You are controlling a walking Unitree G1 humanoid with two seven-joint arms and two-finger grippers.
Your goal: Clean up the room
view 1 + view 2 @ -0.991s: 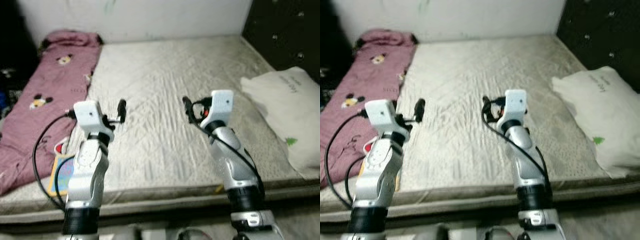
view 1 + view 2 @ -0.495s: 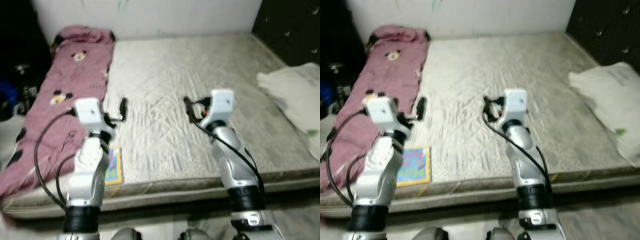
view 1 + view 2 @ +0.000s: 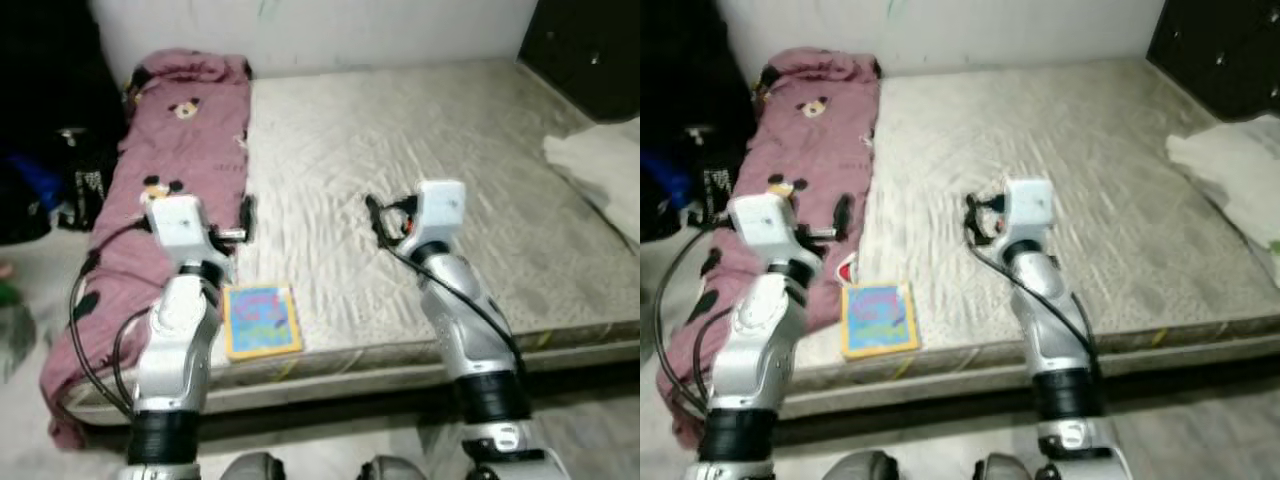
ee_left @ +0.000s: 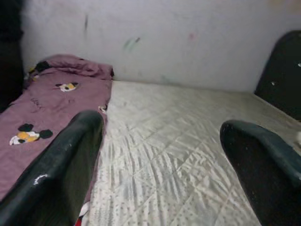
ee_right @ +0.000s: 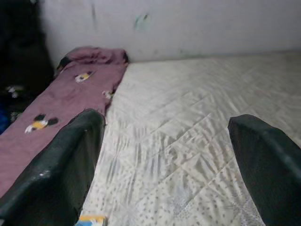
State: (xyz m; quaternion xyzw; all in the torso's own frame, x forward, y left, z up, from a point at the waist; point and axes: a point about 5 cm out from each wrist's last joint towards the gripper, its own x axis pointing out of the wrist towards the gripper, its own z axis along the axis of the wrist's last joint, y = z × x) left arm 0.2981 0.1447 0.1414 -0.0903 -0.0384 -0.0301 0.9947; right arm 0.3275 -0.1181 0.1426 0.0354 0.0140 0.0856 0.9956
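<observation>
Since both tools, left and right, hover spread and empty, a sloppy grab could shove the picture book off the mattress edge.

Bed: pale grey-beige quilted cover, stitched in a diamond pattern.

Blanket: dusty mauve-pink, printed with small cartoon mouse figures in black, yellow and white; a red-and-white patch is noted at its edge near the book.

Book: yellow-bordered cover with a light blue field and multicoloured lettering or figures, too small to be read.

Pillow: off-white, with a small green mark near its lower edge.

Wall: white, marked with faint green and dark smudges.

Headboard: black, with pale studs.

Arms: silver with white wrist housings, black cables; red detail is seen at the right wrist. Fingers of both jaws are recorded as black.
</observation>
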